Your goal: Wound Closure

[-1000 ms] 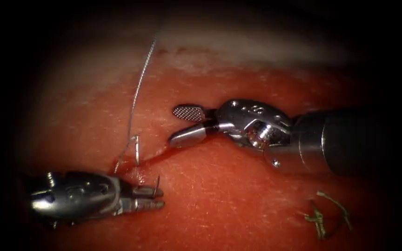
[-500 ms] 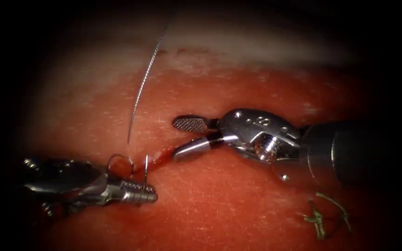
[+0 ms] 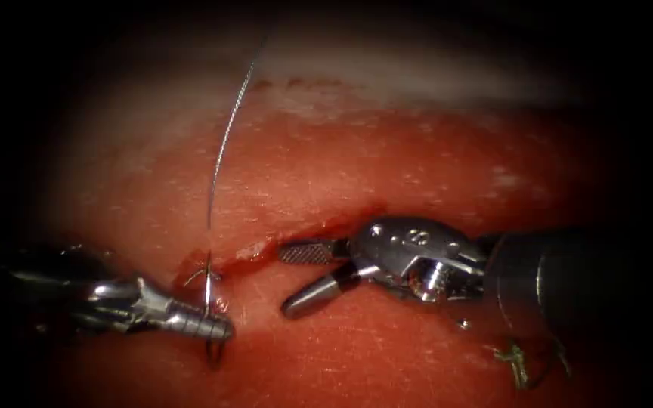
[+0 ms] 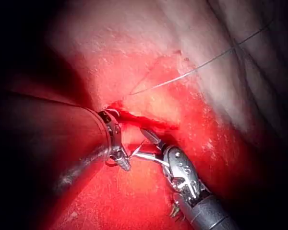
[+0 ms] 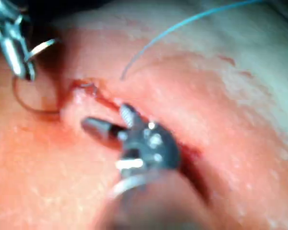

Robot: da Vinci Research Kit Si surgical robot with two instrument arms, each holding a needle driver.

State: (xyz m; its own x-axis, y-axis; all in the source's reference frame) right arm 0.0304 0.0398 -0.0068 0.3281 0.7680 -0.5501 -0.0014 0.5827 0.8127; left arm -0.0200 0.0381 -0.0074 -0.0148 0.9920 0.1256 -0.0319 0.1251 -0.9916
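The left tool point(image 3: 223, 329) lies at the left end of the cut point(image 3: 319, 229), shut on the curved needle point(image 3: 208, 291) near mid-curve. The needle stands upright across the jaws and its lower arc point(image 5: 32, 106) curls back toward the cut's left end; I cannot tell whether its end is in the tissue. Thread point(image 3: 224, 143) runs from there up and away over the tissue. The right tool point(image 3: 285, 279) lies along the cut from the right, open and holding nothing, its upper jaw at the cut's edge. It also appears in the left wrist view point(image 4: 145, 145) beside the left tool point(image 4: 124, 164).
Cut ends of thread point(image 3: 518, 361) lie on the tissue under the right tool's shaft. Red fluid wets the tissue point(image 3: 387, 355) around the cut. A pale band of tissue point(image 3: 417, 83) runs along the far side.
The right tool has come down onto the cut, still open. The left tool took hold of the needle, drew back to the left and turned it upright.
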